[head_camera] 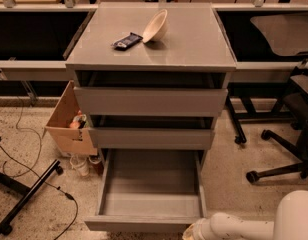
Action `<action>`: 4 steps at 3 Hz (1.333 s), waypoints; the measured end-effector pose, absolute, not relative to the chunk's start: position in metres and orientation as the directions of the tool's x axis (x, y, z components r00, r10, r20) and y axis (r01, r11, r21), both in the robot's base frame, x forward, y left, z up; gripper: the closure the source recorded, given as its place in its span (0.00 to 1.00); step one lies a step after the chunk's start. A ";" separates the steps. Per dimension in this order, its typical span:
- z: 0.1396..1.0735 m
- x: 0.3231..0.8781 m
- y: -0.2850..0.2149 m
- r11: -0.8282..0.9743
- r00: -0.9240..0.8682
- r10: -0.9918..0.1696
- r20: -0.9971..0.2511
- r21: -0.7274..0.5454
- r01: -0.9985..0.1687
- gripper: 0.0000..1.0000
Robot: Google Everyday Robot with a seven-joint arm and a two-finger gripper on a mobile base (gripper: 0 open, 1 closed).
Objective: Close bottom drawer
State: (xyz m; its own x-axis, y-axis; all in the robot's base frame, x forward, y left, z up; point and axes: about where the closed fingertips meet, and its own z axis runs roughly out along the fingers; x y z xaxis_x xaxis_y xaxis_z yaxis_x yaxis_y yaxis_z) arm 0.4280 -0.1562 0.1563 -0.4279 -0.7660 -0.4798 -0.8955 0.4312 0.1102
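- Bottom drawer (pixel 150 191) stands wide open, at 6 o'clock under the cabinet (pixel 150 39).
- Tool (pixel 190 231) sits by the front's 5 o'clock corner; whether wide or narrow, I cannot tell.
- An off-centre push there could skew and jam the drawer, or slip off.

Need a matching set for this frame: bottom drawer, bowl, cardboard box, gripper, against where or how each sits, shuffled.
1 bottom drawer
2 bowl
3 cardboard box
4 gripper

A on the floor, left of the cabinet
B low in view, by a drawer front's right end
C pulled out, tray bare
D on the cabinet top

Pairs: 1-C, 2-D, 3-A, 4-B
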 end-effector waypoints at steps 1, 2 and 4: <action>0.148 0.441 -0.159 0.435 -0.418 -0.765 -0.490 0.086 -0.897 0.55; 0.146 0.461 -0.160 0.432 -0.404 -0.771 -0.492 0.062 -0.900 0.32; 0.148 0.491 -0.166 0.429 -0.384 -0.771 -0.507 0.031 -0.903 0.00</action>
State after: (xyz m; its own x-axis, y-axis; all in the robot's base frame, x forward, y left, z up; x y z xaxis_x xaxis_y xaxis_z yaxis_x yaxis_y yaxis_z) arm 0.4909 -0.1657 0.1477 -0.3842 -0.7713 -0.5074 -0.9027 0.4292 0.0311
